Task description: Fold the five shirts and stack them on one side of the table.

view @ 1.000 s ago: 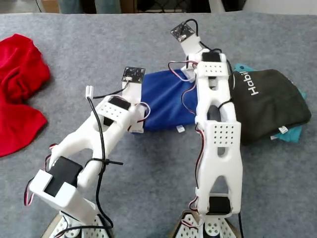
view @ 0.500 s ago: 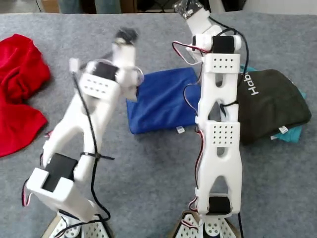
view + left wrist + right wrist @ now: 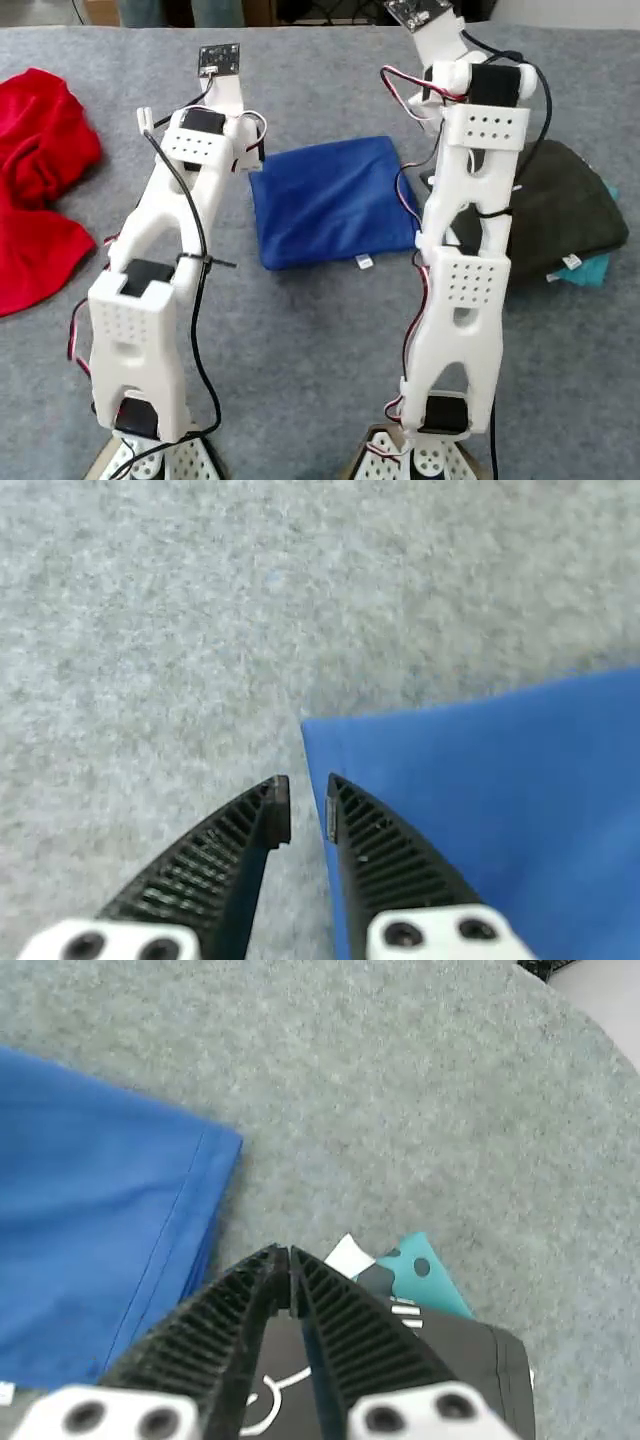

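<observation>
A folded blue shirt [image 3: 335, 200] lies flat mid-table. My left gripper [image 3: 308, 805] hangs above the shirt's far-left corner, its fingertips a narrow gap apart and holding nothing. My right gripper [image 3: 290, 1260] is shut and empty, above the spot where a folded black shirt [image 3: 570, 205] rests on a teal shirt [image 3: 425, 1270]. The blue shirt's right edge [image 3: 200, 1200] lies just beside it. A crumpled red shirt [image 3: 35, 180] sits at the table's left edge. Both arms stand tall either side of the blue shirt.
Grey carpet-like table surface [image 3: 300, 330] lies open in front of the blue shirt and behind it. The right arm [image 3: 470, 200] covers part of the black shirt from above. A small white tag [image 3: 364, 262] pokes from the blue shirt's front edge.
Both arms lifted off the blue shirt and drew back toward the far side. The left arm swung left. The blue shirt now lies uncovered and flat.
</observation>
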{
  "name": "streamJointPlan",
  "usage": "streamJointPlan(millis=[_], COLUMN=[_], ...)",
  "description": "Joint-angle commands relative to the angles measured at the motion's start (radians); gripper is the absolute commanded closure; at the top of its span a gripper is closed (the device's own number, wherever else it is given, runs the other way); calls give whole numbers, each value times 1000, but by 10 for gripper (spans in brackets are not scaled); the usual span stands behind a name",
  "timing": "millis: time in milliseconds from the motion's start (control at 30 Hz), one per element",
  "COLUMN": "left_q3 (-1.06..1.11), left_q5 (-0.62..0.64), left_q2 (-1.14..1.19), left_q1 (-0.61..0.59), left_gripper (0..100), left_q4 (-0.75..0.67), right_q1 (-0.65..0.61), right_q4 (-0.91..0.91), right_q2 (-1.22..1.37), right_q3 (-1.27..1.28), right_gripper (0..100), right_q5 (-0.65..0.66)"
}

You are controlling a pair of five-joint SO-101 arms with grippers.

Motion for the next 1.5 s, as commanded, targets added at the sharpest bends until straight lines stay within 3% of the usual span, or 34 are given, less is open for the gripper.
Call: streamJointPlan(millis=[0, 300, 400, 567, 733, 900, 1200, 1467], left_q3=[-102, -214, -303, -441, -567, -674, -762, -771], left_q5=[11, 87, 87, 89, 84, 84, 87, 87], left_q2=[40, 227, 272, 356, 404, 410, 420, 480], left_q1=[-10, -58, -93, -101, -85, -85, -203, -206], left_gripper=[909, 908, 909, 909, 909, 909, 908, 906], left_q4=[-12, 0, 58, 161, 259, 350, 385, 377], right_q1=[14, 5, 6, -63, -169, -184, -190, -224], right_q4=[8, -29, -190, -512, -603, -669, -680, -710], right_q2=[-173, -730, -837, -920, -937, -935, -903, -707], right_q3=[136, 1102, 1431, 1791, 1813, 1791, 1790, 1682], right_gripper=[984, 984, 984, 984, 981, 969, 665, 652], right_q5=[-6, -6, -26, -187, -367, -542, -884, -1062])
